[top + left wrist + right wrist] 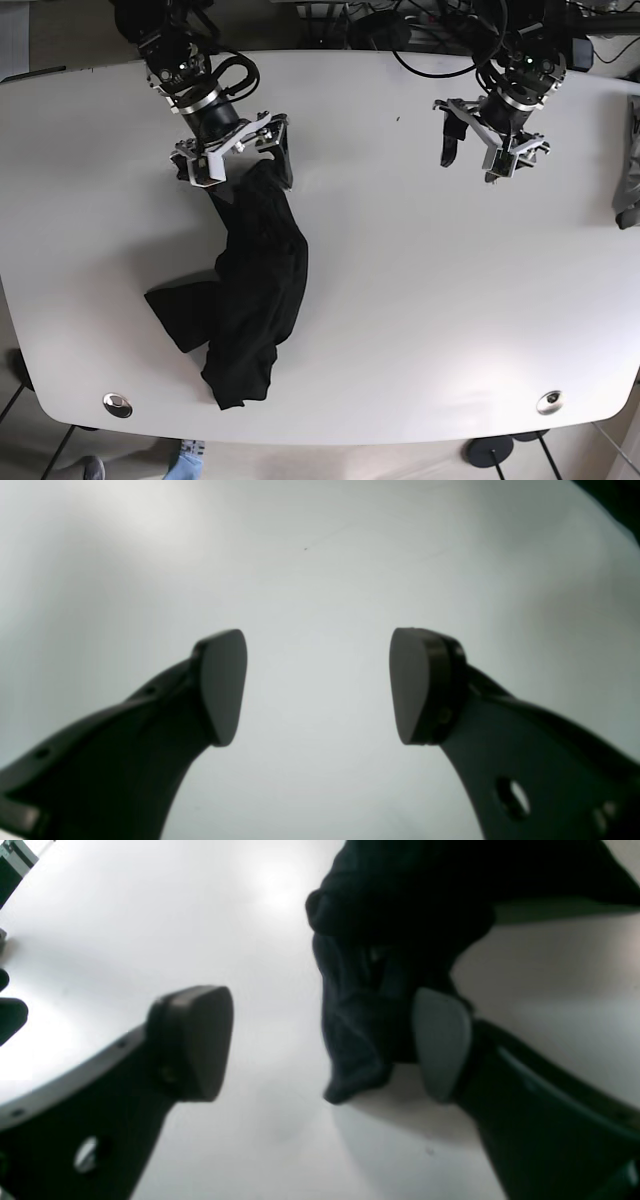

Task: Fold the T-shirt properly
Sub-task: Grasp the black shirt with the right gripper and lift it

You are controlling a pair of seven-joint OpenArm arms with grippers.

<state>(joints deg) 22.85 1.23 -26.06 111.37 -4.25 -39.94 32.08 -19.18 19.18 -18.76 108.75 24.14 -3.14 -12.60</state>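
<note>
A black T-shirt [245, 290] lies crumpled on the white table [420, 280], left of centre in the base view. Its top end lies below my right gripper [243, 160], which is open well above the table. In the right wrist view that gripper [317, 1042] stands wide open, and a bunched fold of the shirt [360, 1030] lies partly hidden behind the right pad [442, 1042]. My left gripper [472, 155] is open and empty over bare table at the back right. In the left wrist view [318, 685] only white table shows between its pads.
A grey cloth [628, 170] lies at the table's right edge. Two round metal fittings [117, 404] [549, 402] sit near the front edge. Cables [420, 30] run behind the table's back edge.
</note>
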